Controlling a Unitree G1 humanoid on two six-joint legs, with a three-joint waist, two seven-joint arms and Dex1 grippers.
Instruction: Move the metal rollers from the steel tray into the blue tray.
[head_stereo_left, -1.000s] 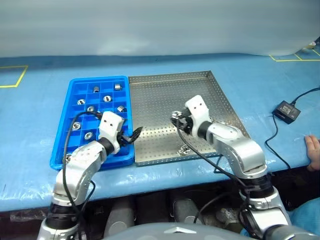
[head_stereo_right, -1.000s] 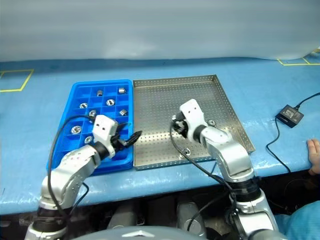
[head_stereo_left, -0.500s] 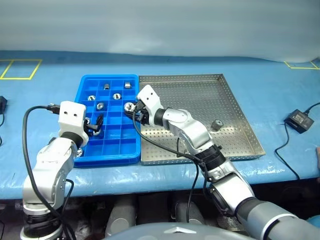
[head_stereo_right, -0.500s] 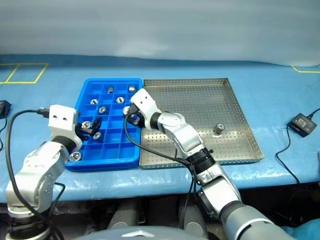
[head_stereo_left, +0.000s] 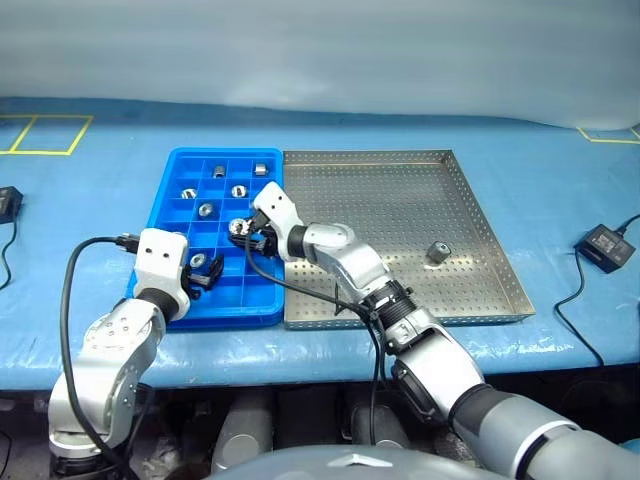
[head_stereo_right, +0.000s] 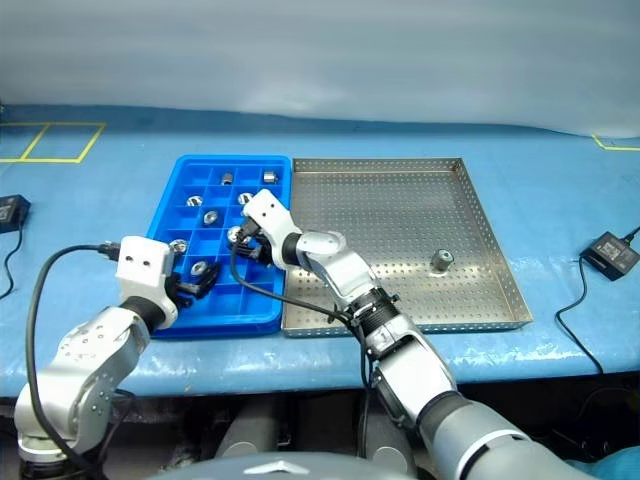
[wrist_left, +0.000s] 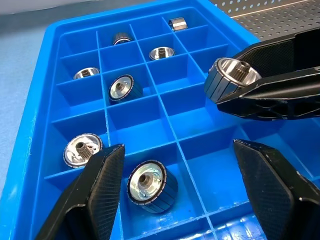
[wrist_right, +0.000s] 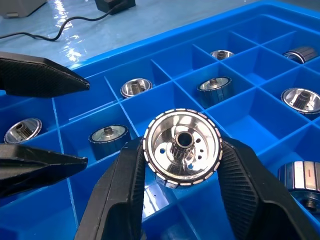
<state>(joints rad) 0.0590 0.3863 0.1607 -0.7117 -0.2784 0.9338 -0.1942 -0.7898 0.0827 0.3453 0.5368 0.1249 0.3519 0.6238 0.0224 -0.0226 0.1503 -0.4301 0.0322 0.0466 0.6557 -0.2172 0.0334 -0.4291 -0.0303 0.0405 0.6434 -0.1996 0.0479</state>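
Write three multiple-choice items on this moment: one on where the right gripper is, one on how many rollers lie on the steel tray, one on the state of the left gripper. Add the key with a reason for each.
1. Where is the right gripper?
A. Over the blue tray
B. Over the steel tray's far right corner
C. Off the table, beside the black cable box

2. How many metal rollers lie on the steel tray?
A. None
B. One
C. Four

3. What is the state of the left gripper?
A. Shut on a roller
B. Open and empty
C. Shut on the tray's rim

Key:
1 A: the head views show it above the blue compartments, holding a roller.
2 B: a single roller stands on the perforated floor, near its right side.
3 B: in the left wrist view its fingers stand wide apart with nothing between them.
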